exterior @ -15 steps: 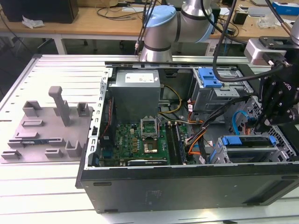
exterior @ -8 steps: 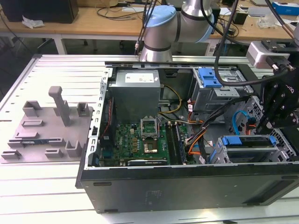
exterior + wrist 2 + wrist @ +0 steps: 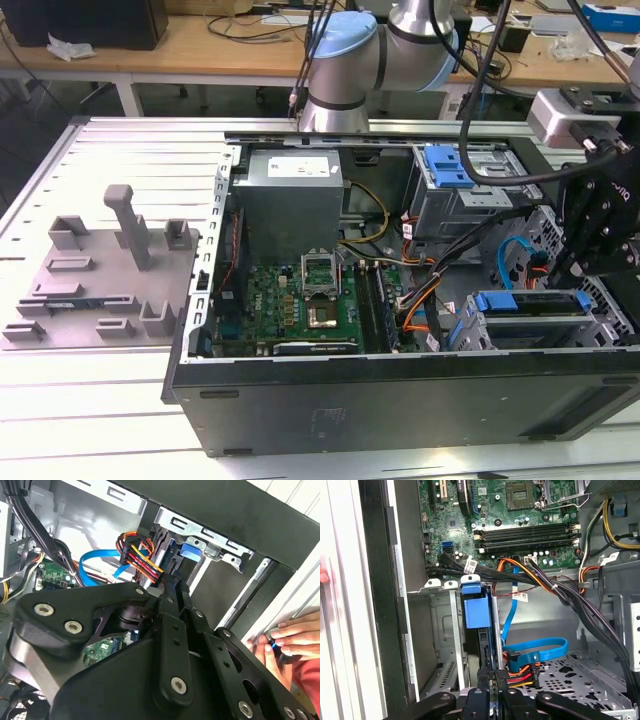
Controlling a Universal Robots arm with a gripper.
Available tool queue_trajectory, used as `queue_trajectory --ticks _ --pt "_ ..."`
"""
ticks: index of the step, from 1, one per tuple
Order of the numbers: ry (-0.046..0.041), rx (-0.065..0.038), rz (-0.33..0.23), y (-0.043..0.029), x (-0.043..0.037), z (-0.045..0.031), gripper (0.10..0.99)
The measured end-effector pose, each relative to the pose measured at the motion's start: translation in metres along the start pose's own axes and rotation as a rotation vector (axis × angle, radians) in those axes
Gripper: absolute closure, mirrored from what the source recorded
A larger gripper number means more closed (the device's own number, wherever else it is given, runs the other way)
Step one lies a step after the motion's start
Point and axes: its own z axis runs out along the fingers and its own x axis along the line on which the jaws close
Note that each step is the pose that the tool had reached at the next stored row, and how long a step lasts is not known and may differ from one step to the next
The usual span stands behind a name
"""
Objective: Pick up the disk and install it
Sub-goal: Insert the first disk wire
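Black metal gripper [image 3: 175,587], jointed bars with bolts, tip at the disk's [image 3: 476,611] end. Can't tell how far open it is or whether it grips anything. The disk stands edge-on inside the cage [image 3: 440,630], a grey sheet-metal bay, with its blue plastic carrier tab at the cage mouth. Red, orange and black wires [image 3: 520,672] and a flat blue cable [image 3: 511,612] bunch just beside the cage. Green motherboard [image 3: 520,525] beyond the cage. A hand [image 3: 282,640] outside the cage, past the black case wall [image 3: 225,505].

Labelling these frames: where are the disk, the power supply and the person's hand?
disk [image 3: 476,611]: first wrist view, blue carrier end.
power supply [image 3: 290,215]: exterior view, grey side.
hand [image 3: 300,632]: second wrist view, fingers.
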Motion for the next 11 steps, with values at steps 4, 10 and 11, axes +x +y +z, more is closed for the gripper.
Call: queue_trajectory --ticks 4,10,11 --pt "-0.0003 0.000 0.000 0.0000 0.0002 0.0016 0.922" --pt "-0.0003 0.000 0.000 -0.0006 0.0002 0.0024 0.922" --pt "-0.0003 0.000 0.000 -0.0007 0.0002 0.0026 0.922"
